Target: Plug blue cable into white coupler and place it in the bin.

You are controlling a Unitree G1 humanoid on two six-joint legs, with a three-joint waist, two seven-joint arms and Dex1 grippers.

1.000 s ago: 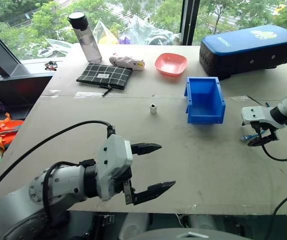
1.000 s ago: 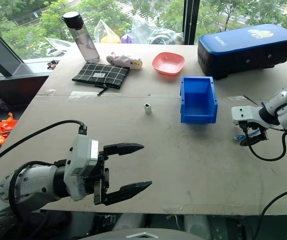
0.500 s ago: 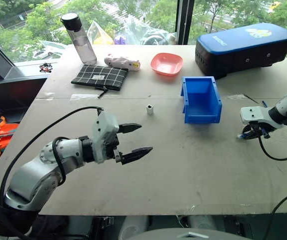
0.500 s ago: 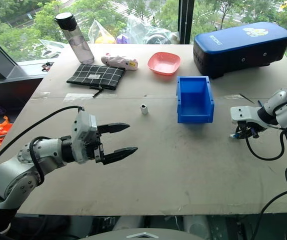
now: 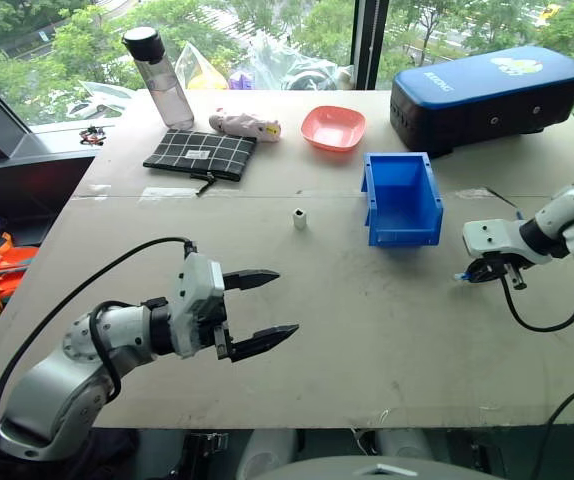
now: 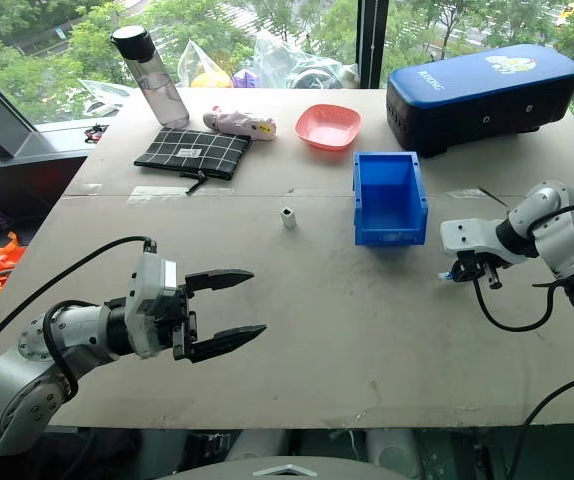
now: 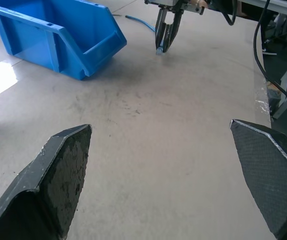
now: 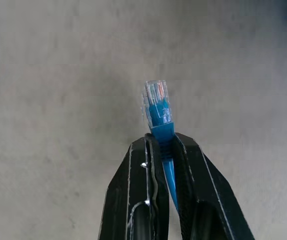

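While the grey table (image 5: 367, 330) sits by windows, bottle (image 5: 157, 75), pouch (image 5: 205, 152), bowl (image 5: 333, 127) line its back; right gripper (image 8: 164, 150) pinches cable (image 8: 157, 107), left gripper (image 5: 267, 310) gapes empty.

1. Bin (image 5: 403, 200): on the tabletop (image 5: 347, 340), right of centre.
2. White coupler (image 5: 299, 218): just left of the bin, apart from it.
3. Bowl (image 5: 333, 127) and case (image 5: 482, 93): behind the bin, toward the far edge.
4. Bottle (image 5: 157, 76), pouch (image 5: 205, 153): far left corner.
5. Blue cable (image 8: 159, 117): near the right edge.
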